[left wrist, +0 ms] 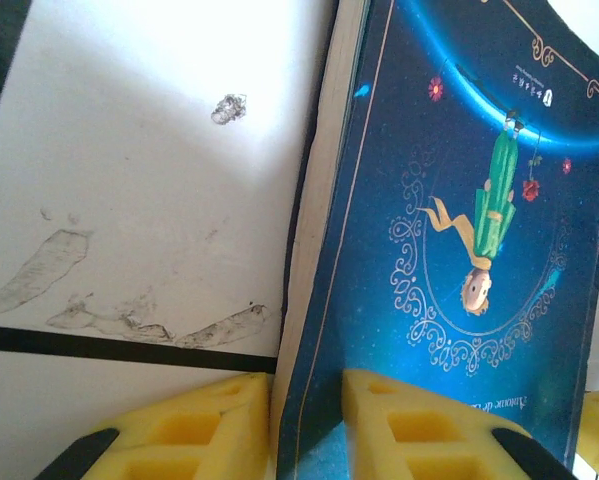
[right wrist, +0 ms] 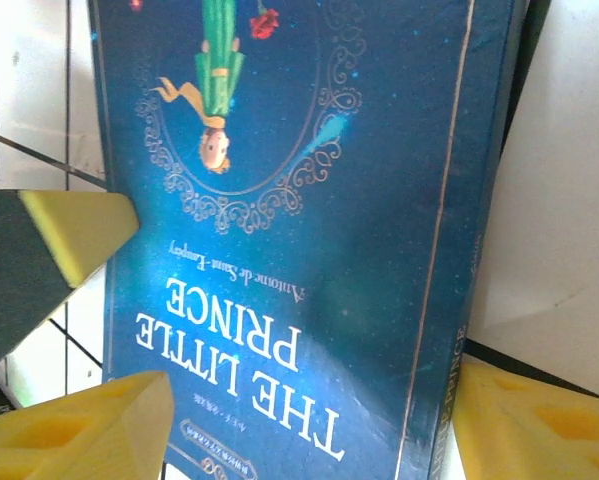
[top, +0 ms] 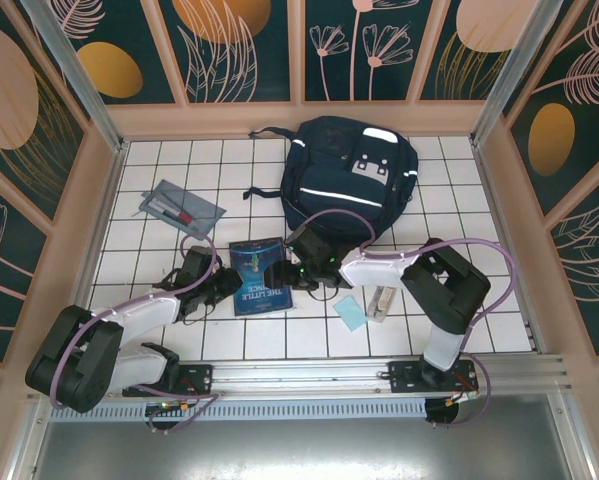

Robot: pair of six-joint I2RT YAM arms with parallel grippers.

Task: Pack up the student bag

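Looking down on the white-tiled tabletop (top: pixel 149 165) and finding the student bag (top: pixel 349 165) at the far middle, lying front face up, navy, white stripes and grey patch on show, a dark strap looping out at its far left. Sitting well clear of the left tool, but close to the right one.

Dropping nearer: a blue book (top: pixel 257 277), cover up, just this side of the bag, white lettering reading "The Little Prince".

Catching the left tool (top: pixel 217 287) right at the book's left edge. Going in close on the left wrist view: clamped on that edge, one yellow pad (left wrist: pixel 419 430) pressed on the front cover, the other against the far side of the page block, white page edges squeezed in between.

Swinging across to the right tool (top: pixel 287 275), parked at the book's right edge. Jaws wide apart there, gripping nothing. From the right wrist view, yellow pads (right wrist: pixel 84 430) low left and low right, the cover spread between and beyond them. Hard to call any contact with the book on that side.

Rounding off the tabletop: a flat grey pouch (top: pixel 184 208) far left with pens inside, well apart from the book. Then a light-blue card (top: pixel 351 313) and a small pale oblong item (top: pixel 381 300) just beside each other, near the book's right.
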